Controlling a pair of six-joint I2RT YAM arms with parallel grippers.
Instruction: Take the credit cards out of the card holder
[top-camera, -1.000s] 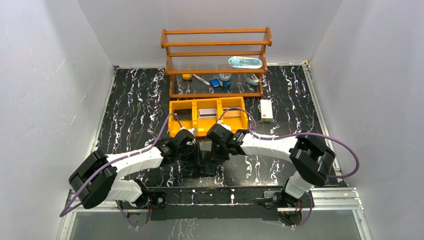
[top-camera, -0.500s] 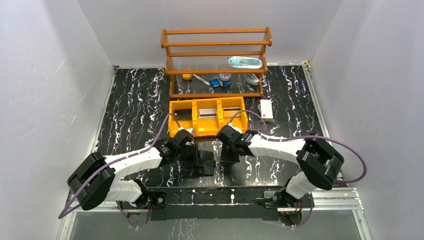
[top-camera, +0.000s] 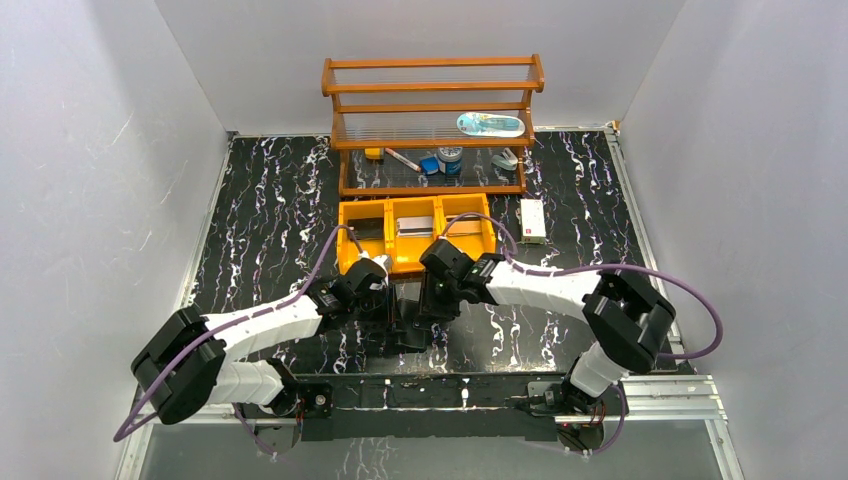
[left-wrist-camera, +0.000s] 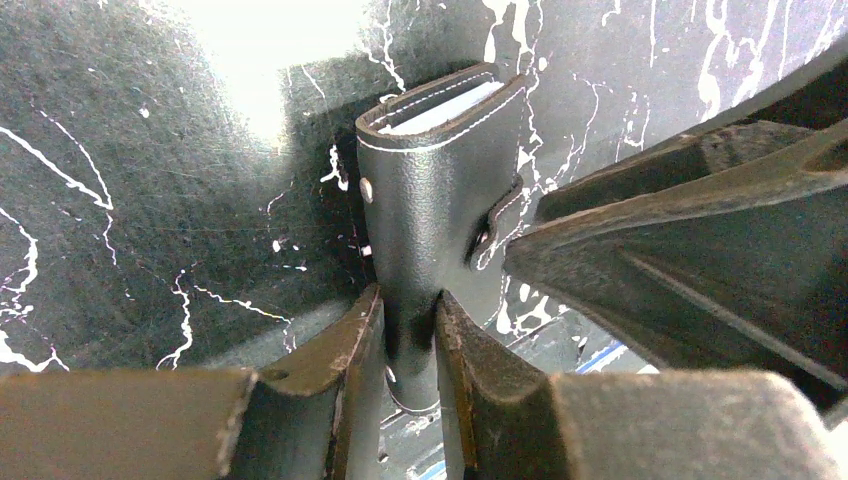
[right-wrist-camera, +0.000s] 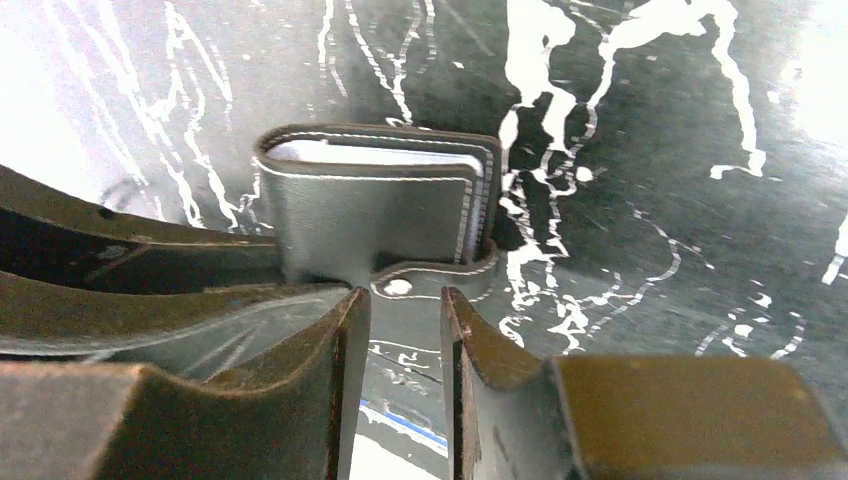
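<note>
The card holder (left-wrist-camera: 440, 170) is black, folded shut and held up off the table, its snap strap (right-wrist-camera: 420, 280) closed. My left gripper (left-wrist-camera: 408, 300) is shut on its lower edge. Pale card edges (left-wrist-camera: 440, 108) show in its top opening, also in the right wrist view (right-wrist-camera: 380, 155). My right gripper (right-wrist-camera: 405, 300) has its jaws a narrow gap apart, with its tips at the strap tab. In the top view both grippers, left (top-camera: 392, 305) and right (top-camera: 430, 298), meet at the holder (top-camera: 409, 300) just in front of the yellow bin tray.
The yellow three-compartment bin tray (top-camera: 415, 262) stands right behind the grippers. A wooden shelf (top-camera: 432, 130) with small items is at the back. A white box (top-camera: 532, 220) lies right of the tray. Grey walls enclose the black marbled table (top-camera: 270, 200).
My right gripper drew back to the right from the holder half a second ago and has now returned to it. My left gripper kept its hold and barely moved.
</note>
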